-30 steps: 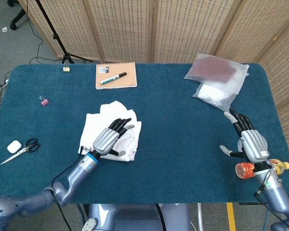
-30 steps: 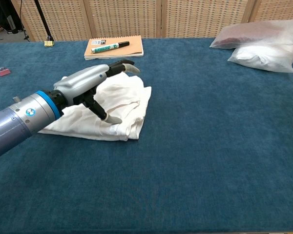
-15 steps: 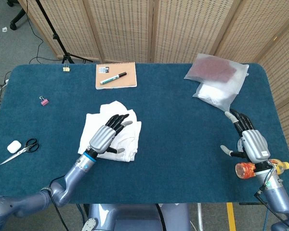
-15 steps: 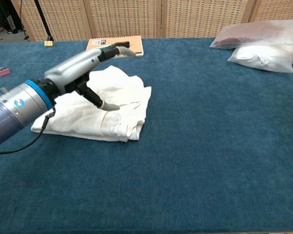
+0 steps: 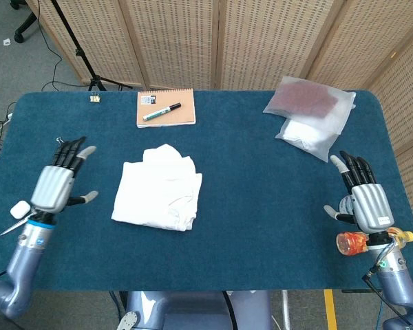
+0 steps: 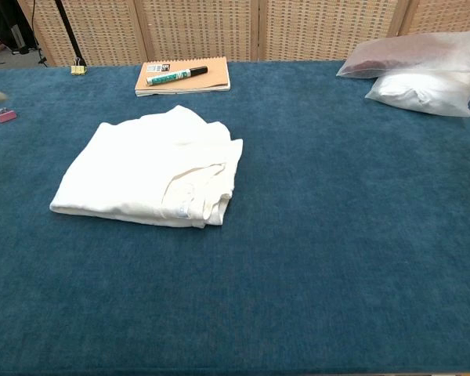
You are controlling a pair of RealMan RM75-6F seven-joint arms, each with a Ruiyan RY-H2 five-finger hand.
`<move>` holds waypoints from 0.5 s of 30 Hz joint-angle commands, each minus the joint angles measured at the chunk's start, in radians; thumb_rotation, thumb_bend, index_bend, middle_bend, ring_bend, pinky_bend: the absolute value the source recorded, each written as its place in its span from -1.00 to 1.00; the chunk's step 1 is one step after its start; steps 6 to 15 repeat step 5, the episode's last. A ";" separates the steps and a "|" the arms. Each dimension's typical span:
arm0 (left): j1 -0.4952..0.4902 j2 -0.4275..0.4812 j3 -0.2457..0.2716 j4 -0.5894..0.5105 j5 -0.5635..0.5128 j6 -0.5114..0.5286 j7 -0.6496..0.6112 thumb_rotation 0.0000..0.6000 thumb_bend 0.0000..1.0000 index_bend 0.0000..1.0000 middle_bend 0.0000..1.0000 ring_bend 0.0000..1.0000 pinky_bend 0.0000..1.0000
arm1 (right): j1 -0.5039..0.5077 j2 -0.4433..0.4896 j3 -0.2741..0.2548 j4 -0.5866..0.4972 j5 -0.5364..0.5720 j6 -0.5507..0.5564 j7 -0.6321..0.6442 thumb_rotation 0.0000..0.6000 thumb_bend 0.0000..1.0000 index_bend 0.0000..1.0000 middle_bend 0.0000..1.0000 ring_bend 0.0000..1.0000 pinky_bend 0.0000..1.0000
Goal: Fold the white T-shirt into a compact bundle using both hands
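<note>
The white T-shirt [image 5: 158, 189] lies folded into a flat bundle on the blue table [image 5: 248, 206], left of centre; the chest view shows the T-shirt [image 6: 153, 168] with its collar at the near right corner. My left hand [image 5: 57, 184] hovers at the table's left edge, well left of the shirt, fingers spread and holding nothing. At the table's right edge my right hand [image 5: 367, 199] is held with fingers straight and apart, also empty. Neither hand touches the shirt, and the chest view shows only a blurred fingertip at its left edge.
A notebook [image 5: 166, 108] with a green marker [image 5: 161, 112] lies at the back. Two plastic bags [image 5: 310, 113] sit at the back right. Scissors [image 5: 29, 214] and a white case [image 5: 19, 209] lie under the left hand; a pink clip [image 5: 62, 144] and a binder clip [image 5: 95, 98] lie further back.
My left hand has lifted off the shirt and swung far left to the table's edge. The right hand has drawn slightly right. The shirt stays put.
</note>
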 commanded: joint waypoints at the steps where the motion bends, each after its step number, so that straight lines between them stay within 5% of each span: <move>1: 0.124 0.104 0.028 -0.080 -0.099 0.073 0.058 1.00 -1.00 -1.00 -1.00 -1.00 -1.00 | -0.025 -0.019 0.018 -0.050 0.065 0.033 -0.181 1.00 -1.00 -1.00 -1.00 -1.00 -1.00; 5: 0.207 0.138 0.041 -0.089 -0.136 0.119 0.017 1.00 -1.00 -1.00 -1.00 -1.00 -1.00 | -0.033 -0.019 0.025 -0.101 0.112 0.032 -0.274 1.00 -1.00 -1.00 -1.00 -1.00 -1.00; 15: 0.207 0.138 0.041 -0.089 -0.136 0.119 0.017 1.00 -1.00 -1.00 -1.00 -1.00 -1.00 | -0.033 -0.019 0.025 -0.101 0.112 0.032 -0.274 1.00 -1.00 -1.00 -1.00 -1.00 -1.00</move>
